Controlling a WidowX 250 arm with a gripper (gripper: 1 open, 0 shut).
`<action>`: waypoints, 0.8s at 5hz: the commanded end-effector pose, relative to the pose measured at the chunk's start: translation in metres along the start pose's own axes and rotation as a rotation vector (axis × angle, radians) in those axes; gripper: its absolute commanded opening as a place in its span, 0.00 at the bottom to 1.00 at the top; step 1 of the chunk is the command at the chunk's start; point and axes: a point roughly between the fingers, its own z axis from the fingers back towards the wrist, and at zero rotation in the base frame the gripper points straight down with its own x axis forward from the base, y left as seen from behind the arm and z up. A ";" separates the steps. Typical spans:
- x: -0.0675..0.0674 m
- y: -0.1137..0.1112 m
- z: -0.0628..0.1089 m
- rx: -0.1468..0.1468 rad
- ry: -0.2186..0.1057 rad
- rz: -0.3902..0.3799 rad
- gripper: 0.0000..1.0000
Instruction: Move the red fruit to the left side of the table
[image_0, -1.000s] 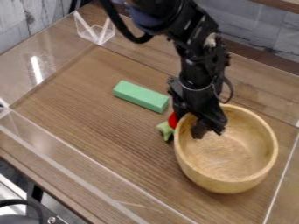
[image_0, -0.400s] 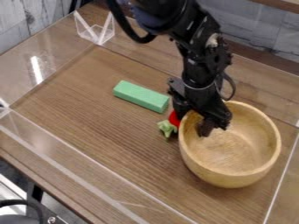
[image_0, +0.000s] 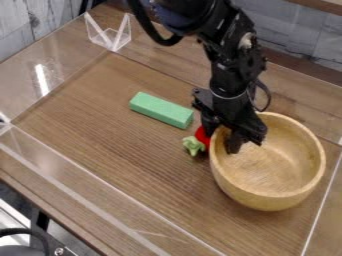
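Observation:
The red fruit (image_0: 201, 132) is a small glossy red ball with a light green leafy cap (image_0: 195, 146). It lies on the wood-grain table (image_0: 94, 150), right against the near-left rim of the wooden bowl. My gripper (image_0: 221, 138) points almost straight down onto it. The black fingers (image_0: 215, 140) are close by the fruit and hide most of it. Only the fruit's left edge and its cap show. The right finger stands at or over the bowl's rim.
The wooden bowl (image_0: 274, 165) sits to the right of the fruit, near the table's right side. A flat green block (image_0: 163, 110) lies to the upper left of the fruit. Clear acrylic walls (image_0: 40, 80) edge the table, with bare wood on the left half.
The jaws are about as wide apart as before. The bowl has slid a little to the right, and the fruit's cap has shifted slightly with it. The hand itself has moved a little to the right.

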 end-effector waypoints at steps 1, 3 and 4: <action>-0.018 0.009 0.004 0.006 0.023 0.015 0.00; -0.020 0.042 0.046 0.010 -0.046 -0.004 0.00; -0.014 0.066 0.060 0.004 -0.069 -0.041 0.00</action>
